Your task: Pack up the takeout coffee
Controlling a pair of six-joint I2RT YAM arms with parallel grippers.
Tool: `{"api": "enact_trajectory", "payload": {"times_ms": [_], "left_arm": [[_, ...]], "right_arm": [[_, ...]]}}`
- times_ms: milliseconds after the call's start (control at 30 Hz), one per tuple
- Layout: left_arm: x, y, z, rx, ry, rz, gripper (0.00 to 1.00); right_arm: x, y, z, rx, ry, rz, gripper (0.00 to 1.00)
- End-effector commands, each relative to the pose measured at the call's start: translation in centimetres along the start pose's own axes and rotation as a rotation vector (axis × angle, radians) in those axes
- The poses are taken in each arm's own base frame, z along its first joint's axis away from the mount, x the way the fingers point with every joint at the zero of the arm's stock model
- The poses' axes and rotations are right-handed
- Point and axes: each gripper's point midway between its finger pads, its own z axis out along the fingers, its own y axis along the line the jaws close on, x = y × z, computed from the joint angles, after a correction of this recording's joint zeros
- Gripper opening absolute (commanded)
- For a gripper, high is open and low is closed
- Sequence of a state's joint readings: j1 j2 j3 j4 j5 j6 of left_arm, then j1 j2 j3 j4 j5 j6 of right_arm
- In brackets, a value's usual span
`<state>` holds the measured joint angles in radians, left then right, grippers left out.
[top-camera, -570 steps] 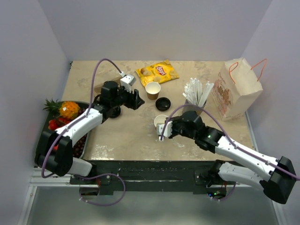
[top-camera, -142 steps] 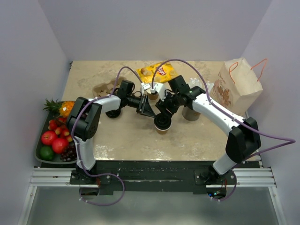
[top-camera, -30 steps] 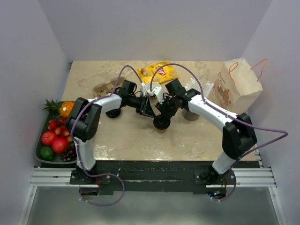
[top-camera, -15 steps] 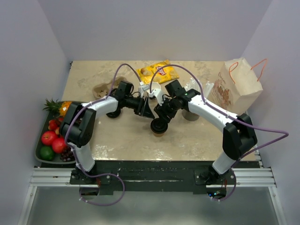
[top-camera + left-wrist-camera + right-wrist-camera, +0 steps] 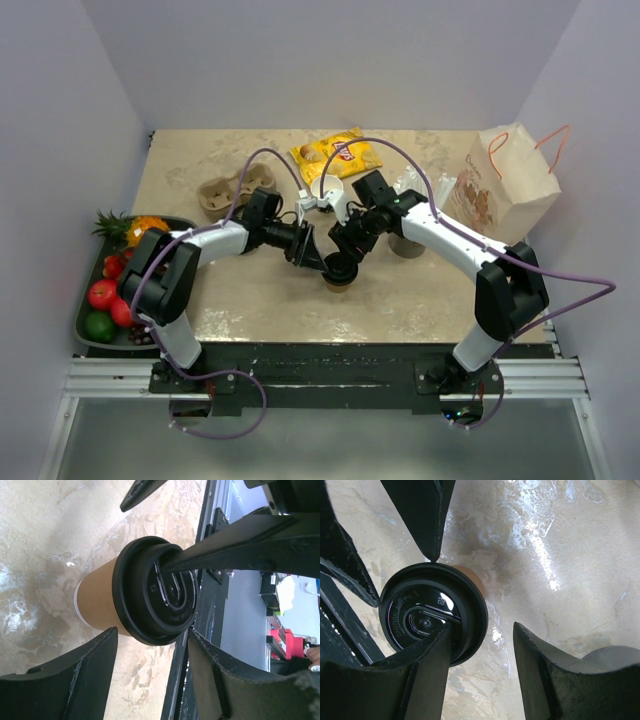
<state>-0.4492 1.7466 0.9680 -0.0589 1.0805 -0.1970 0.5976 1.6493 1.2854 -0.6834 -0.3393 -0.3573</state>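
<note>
The takeout coffee, a tan kraft cup with its black lid on, stands upright mid-table. In the left wrist view the lidded cup sits just ahead of my open left gripper, whose fingers flank it without gripping. In the right wrist view my right gripper is open, and one finger lies across the lid while the other hangs beside the cup. In the top view the left gripper and right gripper meet over the cup.
A pulp cup carrier lies at the back left and a yellow chips bag at the back centre. A grey cup of straws and a paper bag stand on the right. A fruit tray sits at the left edge.
My left gripper has swung toward the near edge and come up against the lidded cup. The cup and the right gripper shifted slightly nearer and to the left.
</note>
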Motion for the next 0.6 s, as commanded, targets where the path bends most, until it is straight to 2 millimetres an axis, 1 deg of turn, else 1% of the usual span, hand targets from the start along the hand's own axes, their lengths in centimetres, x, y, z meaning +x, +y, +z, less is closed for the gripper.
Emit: {"api": "enact_trajectory", "payload": {"times_ms": [0,133,233,267,300,367,400,433,467,500,567], "left_arm": [[-2.4,-1.1,0.7,-0.003,-0.066,0.080,0.63],[-2.1,-0.8,1.5,-0.027,-0.068,0.049,0.63],[-1.4,0.4,1.9,-0.067,-0.057,0.031,0.62],[-0.8,0.9,2.0,-0.087,-0.039,0.013,0.61],[-0.7,1.6,2.1,-0.121,-0.038,0.022,0.60],[0.4,2.2,2.4,-0.156,-0.013,0.004,0.59],[0.7,3.1,2.3,-0.203,-0.011,0.004,0.59],[1.3,3.2,2.5,-0.220,0.000,0.001,0.59],[2.4,3.7,2.4,-0.247,0.015,-0.018,0.58],[2.9,4.6,2.2,-0.300,0.014,-0.026,0.58],[4.1,5.0,1.9,-0.324,0.020,-0.039,0.57]], "right_arm": [[-1.6,0.1,-0.5,0.003,-0.051,0.011,0.55],[-1.3,0.2,-0.4,0.009,-0.050,0.015,0.55],[-0.8,0.2,-0.1,0.006,-0.037,0.028,0.54],[-0.6,0.1,0.0,0.010,-0.033,0.033,0.54],[-0.5,0.1,0.1,0.010,-0.033,0.038,0.54],[-0.1,0.0,0.3,0.017,-0.025,0.044,0.54],[0.0,0.1,0.4,0.018,-0.021,0.047,0.54],[0.2,0.0,0.4,0.022,-0.019,0.051,0.54],[0.7,0.1,0.6,0.021,-0.007,0.057,0.54],[0.7,0.1,0.6,0.025,-0.008,0.059,0.54],[1.4,0.3,0.9,0.020,0.002,0.069,0.54]]}}
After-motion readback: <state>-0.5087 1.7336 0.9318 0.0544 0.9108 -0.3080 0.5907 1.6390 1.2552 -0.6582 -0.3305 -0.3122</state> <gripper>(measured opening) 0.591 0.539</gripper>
